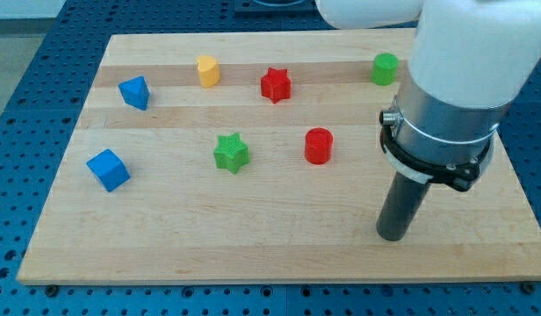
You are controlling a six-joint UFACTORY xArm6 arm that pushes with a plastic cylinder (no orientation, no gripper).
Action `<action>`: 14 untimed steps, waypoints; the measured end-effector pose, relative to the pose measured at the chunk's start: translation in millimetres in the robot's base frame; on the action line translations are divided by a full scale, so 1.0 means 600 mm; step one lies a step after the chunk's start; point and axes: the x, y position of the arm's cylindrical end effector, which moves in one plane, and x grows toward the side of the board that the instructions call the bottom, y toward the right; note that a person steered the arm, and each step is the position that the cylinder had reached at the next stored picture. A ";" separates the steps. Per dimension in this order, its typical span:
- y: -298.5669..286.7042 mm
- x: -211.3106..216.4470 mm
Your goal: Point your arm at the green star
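Observation:
The green star (230, 152) lies on the wooden board (165, 237), left of the view's middle. My tip (391, 235) rests on the board at the lower right, far to the right of the star and below it. The red cylinder (318, 146) stands between the star and the rod, up and to the left of my tip. No block touches my tip.
A red star (276, 84) and a yellow block (208, 70) sit near the top middle. A green cylinder (385, 68) is at the top right. A blue block (135, 92) is at the upper left, a blue cube (108, 169) at the left.

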 end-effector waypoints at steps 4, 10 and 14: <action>0.007 -0.017; -0.459 -0.135; -0.394 -0.183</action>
